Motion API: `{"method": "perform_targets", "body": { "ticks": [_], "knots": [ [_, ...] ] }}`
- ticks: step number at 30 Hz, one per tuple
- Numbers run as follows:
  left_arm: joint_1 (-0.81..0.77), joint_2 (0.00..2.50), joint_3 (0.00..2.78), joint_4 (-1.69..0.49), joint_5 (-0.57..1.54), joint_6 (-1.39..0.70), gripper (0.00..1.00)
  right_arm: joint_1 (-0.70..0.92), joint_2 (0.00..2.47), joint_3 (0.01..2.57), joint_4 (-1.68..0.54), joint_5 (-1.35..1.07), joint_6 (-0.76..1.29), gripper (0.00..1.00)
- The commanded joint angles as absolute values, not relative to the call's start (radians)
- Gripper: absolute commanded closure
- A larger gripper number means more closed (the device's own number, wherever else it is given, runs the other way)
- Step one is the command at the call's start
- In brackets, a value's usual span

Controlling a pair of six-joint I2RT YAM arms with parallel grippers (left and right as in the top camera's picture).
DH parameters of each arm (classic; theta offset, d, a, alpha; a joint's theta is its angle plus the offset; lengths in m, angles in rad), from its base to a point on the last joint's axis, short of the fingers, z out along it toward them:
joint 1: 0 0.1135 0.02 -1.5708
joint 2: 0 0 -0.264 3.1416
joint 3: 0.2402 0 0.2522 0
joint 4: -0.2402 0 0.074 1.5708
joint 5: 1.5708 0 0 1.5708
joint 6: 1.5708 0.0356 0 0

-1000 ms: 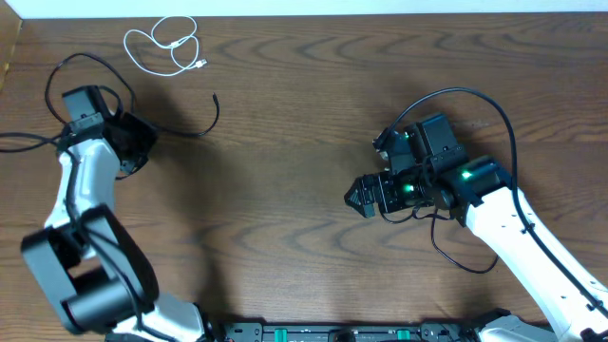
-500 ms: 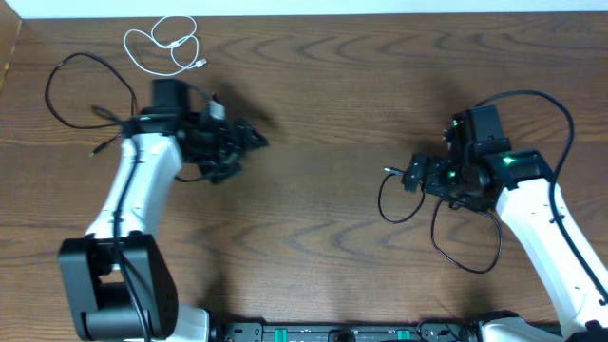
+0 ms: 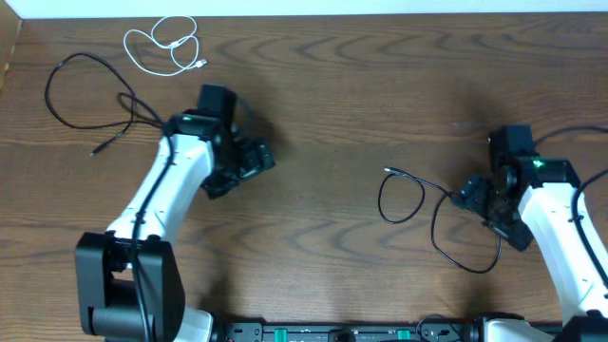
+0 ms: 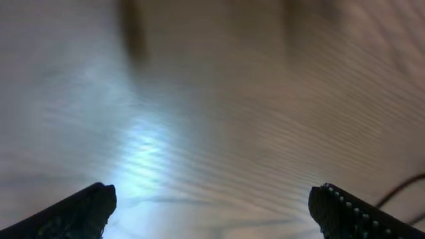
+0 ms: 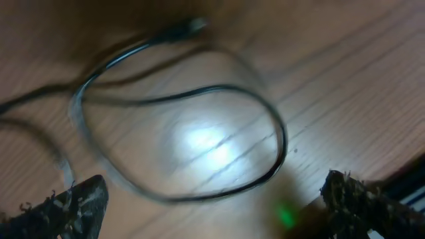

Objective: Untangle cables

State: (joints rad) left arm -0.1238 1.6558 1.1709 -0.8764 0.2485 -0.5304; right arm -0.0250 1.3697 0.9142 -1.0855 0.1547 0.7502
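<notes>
The short white cable (image 3: 161, 43) lies coiled at the far left of the table. One black cable (image 3: 49, 95) lies in a wide loop at the left, free of both arms. My left gripper (image 3: 256, 157) hovers to its right, open over bare wood, and in the left wrist view the gripper (image 4: 212, 212) has nothing between its fingers. The other black cable (image 3: 422, 195) lies looped at the right. My right gripper (image 3: 470, 195) stands open just right of it. In the right wrist view the cable's loop (image 5: 199, 93) lies just ahead of the open gripper (image 5: 212, 206), untouched.
The table's far edge runs along the top of the overhead view, close behind the white cable. A thick robot cable (image 3: 579, 133) arcs off the right arm. A thin black line (image 4: 402, 192) crosses the lower right corner of the left wrist view.
My left gripper opened, let go of the left black cable and swung right toward the table's middle. My right arm drew back to the right, leaving its black cable lying on the wood.
</notes>
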Motion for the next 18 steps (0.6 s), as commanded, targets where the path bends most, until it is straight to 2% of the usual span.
{"method": "perform_targets", "body": {
  "ticks": [1, 8, 13, 16, 18],
  "knots": [
    [-0.078, 1.655, 1.165, -0.924, 0.194, -0.521, 0.02, -0.112, 1.362, 0.831, -1.048, 0.215, 0.814, 0.01],
    [-0.066, 1.655, 1.164, -0.945, 0.16, -0.521, 0.02, -0.228, 1.362, 0.737, -0.904, 0.094, 0.705, 0.01],
    [-0.066, 1.655, 1.164, -0.945, 0.16, -0.521, 0.02, -0.282, 1.362, 0.693, -0.829, 0.04, 0.721, 0.01],
    [-0.066, 1.655, 1.164, -0.945, 0.16, -0.521, 0.02, -0.318, 1.362, 0.649, -0.741, -0.034, 0.72, 0.09],
    [-0.066, 1.655, 1.164, -0.945, 0.16, -0.521, 0.02, -0.325, 1.362, 0.633, -0.712, -0.029, 0.72, 0.09]
  ]
}}
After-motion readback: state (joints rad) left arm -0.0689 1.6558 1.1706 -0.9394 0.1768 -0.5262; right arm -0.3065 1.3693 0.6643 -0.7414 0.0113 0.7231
